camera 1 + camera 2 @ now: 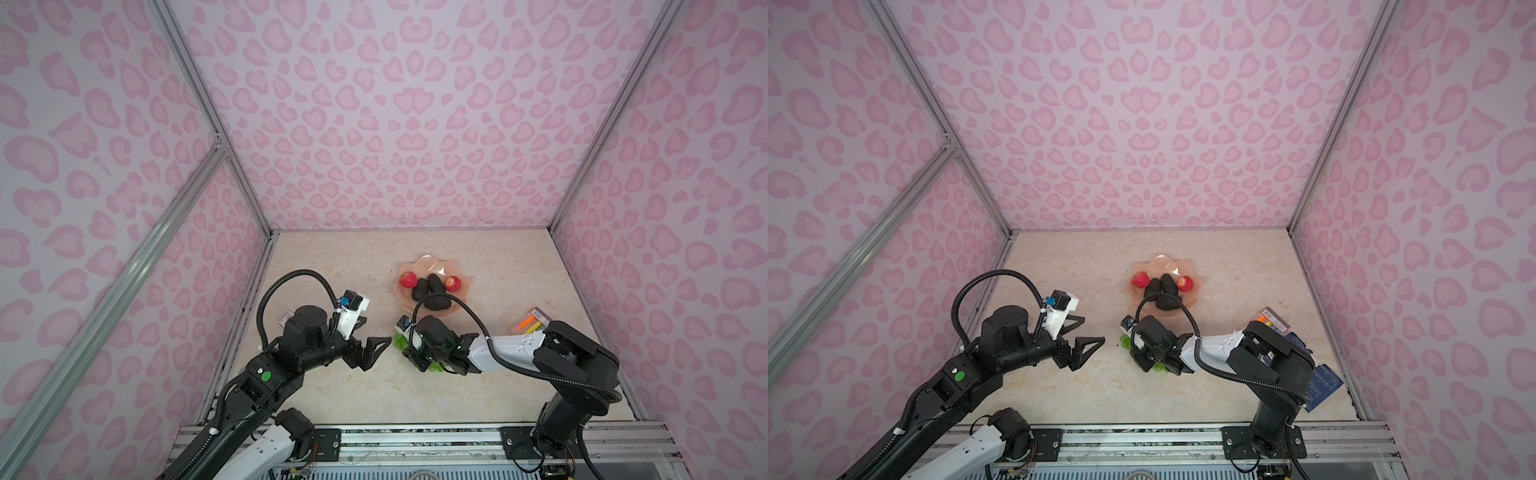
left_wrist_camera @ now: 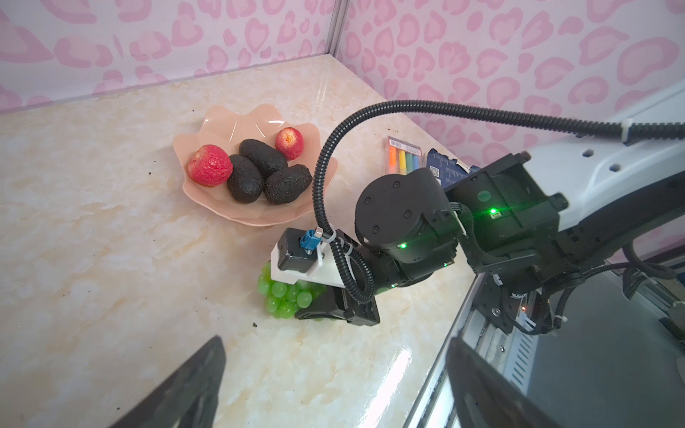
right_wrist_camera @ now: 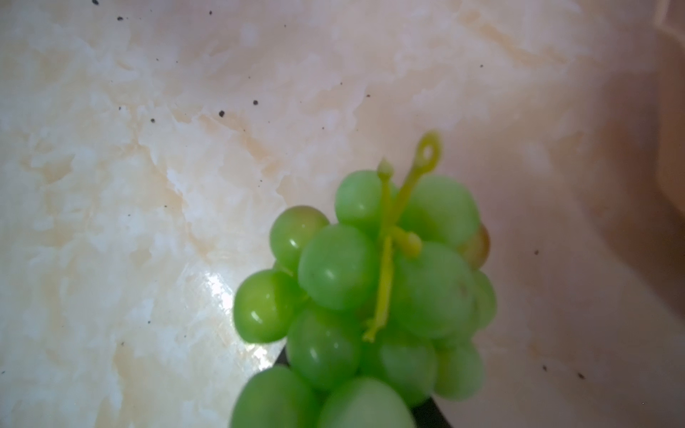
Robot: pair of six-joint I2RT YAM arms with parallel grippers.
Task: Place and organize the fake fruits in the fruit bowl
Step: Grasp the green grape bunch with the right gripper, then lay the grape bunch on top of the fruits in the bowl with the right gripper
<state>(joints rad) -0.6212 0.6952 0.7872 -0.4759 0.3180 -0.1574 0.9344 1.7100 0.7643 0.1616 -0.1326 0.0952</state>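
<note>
Lower centre in both top views, the right arm's wrist hides most of the grape bunch [image 1: 400,341], just below the fruit bowl [image 1: 424,264] holding three avocados [image 2: 244,179], a strawberry [image 2: 209,165] and a small round fruit [image 2: 289,143]. A marker pack [image 2: 404,155] lies right of the bowl. Only the right wrist view shows the bunch's stem. The right gripper [image 2: 311,305] clamps the bunch; the left gripper [image 1: 371,332] gapes wide, empty.

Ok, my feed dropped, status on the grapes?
Left gripper open, empty. Right gripper shut on grapes, just outside bowl. Nothing between them; bowl's far side bare.
</note>
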